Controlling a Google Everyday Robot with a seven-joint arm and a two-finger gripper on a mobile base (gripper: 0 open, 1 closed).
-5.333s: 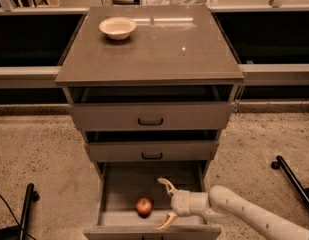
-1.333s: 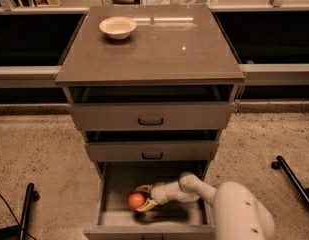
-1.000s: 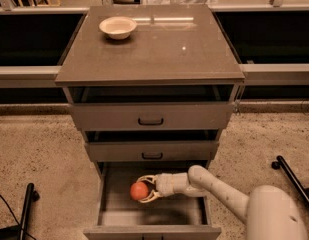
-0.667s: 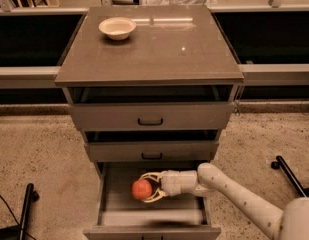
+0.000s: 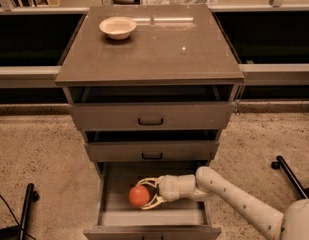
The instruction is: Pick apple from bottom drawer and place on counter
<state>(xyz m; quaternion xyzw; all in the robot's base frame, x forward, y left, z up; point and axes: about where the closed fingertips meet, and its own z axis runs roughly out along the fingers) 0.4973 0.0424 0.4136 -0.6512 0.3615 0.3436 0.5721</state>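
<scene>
Pincer [image 5: 142, 195] is clamped on the small round red-orange apple [image 5: 138, 196], inside the open deep grey bottom drawer [image 5: 159, 219], left of its middle. Pick step, basically. Next move probably means pulling out clear of that drawer, then up to the glossy grey-brown bench [image 5: 159, 54] above it. Can't tell if the apple's off the drawer floor, and the drawer front is cut off.

A: What's hidden around the gripper [image 5: 142, 194] in the bottom drawer [image 5: 164, 215]?
B: The arm [image 5: 239, 199] behind it runs off-frame. The drawer front below it is cropped. The side of the apple [image 5: 137, 196] facing it is covered, not touching the palm.
</scene>
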